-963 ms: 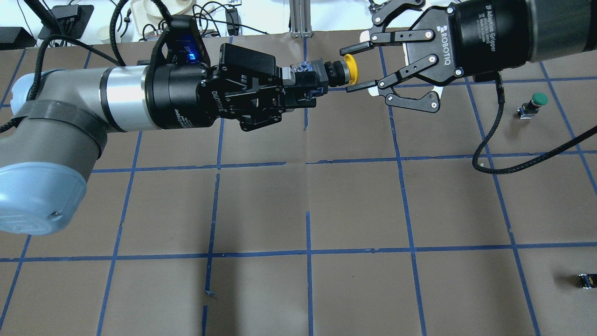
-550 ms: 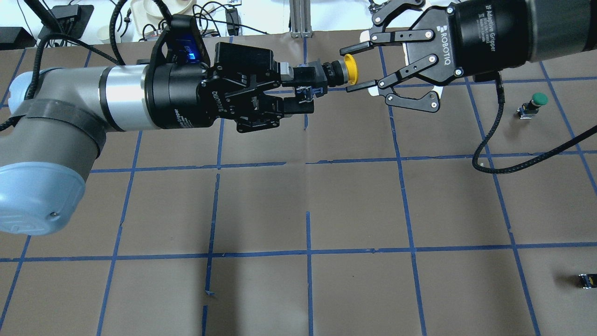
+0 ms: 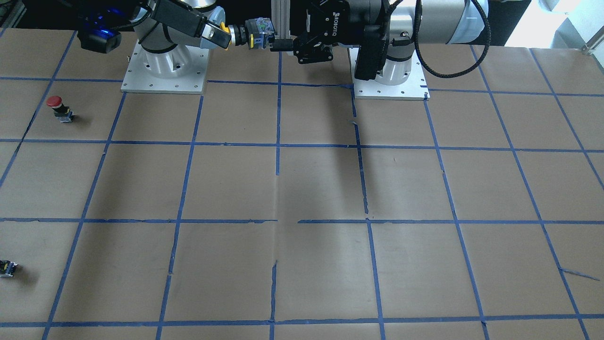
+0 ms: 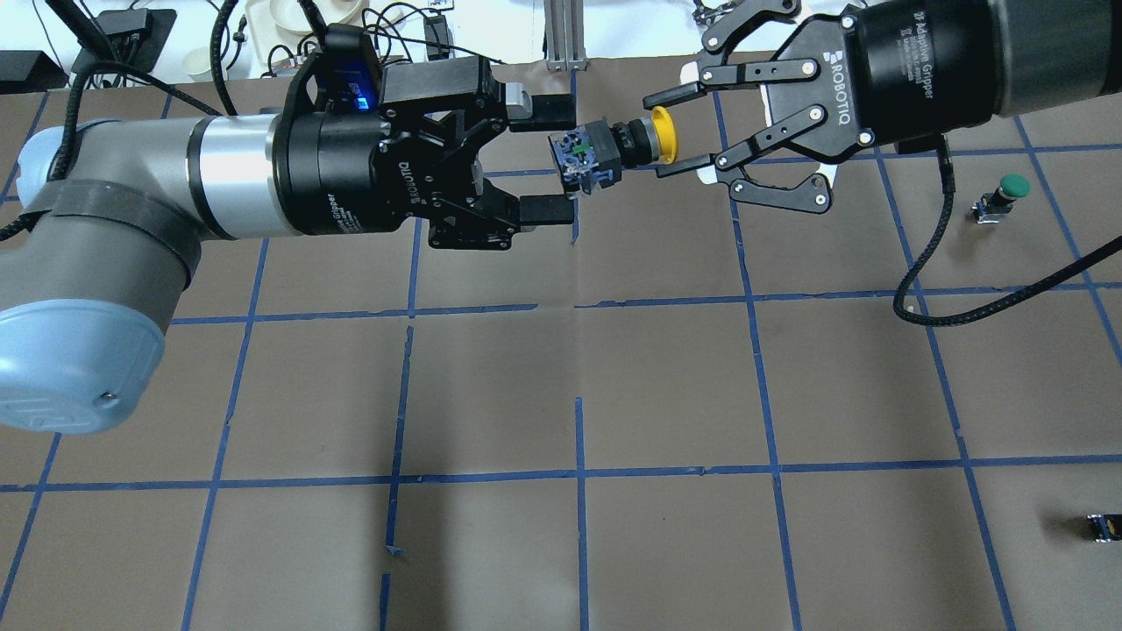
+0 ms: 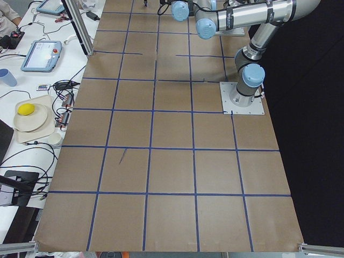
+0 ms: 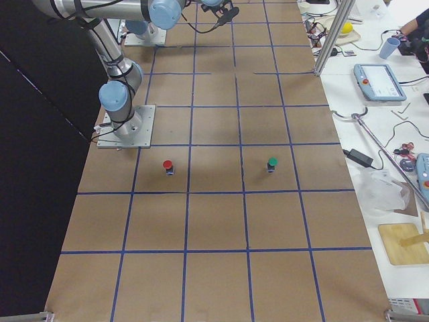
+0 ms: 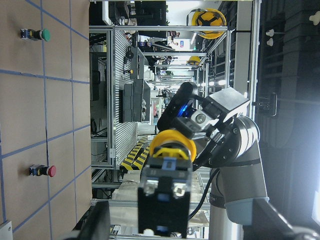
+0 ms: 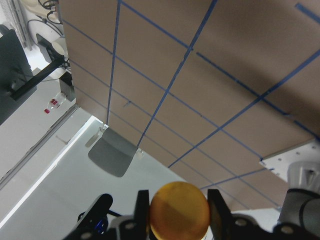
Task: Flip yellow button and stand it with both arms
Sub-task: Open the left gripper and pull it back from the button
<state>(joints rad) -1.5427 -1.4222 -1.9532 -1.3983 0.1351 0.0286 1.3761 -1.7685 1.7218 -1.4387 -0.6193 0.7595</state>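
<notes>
The right gripper (image 4: pixel 671 130) clamps the yellow button (image 4: pixel 614 145) by its cap, while the left gripper (image 4: pixel 549 161) gapes wide beside its base.

The left claw (image 4: pixel 556 161) is spread wide, with a gap between each finger and the boxy base of the yellow button (image 4: pixel 609 145). The right claw (image 4: pixel 659 131) pinches the cap and blocks that end. On the robot's right the worktop (image 4: pixel 666 377) carries a green button (image 4: pixel 1004 197) and a red button (image 3: pixel 59 107). A black cable (image 4: pixel 916 263) loops between the right claw and the green button.
</notes>
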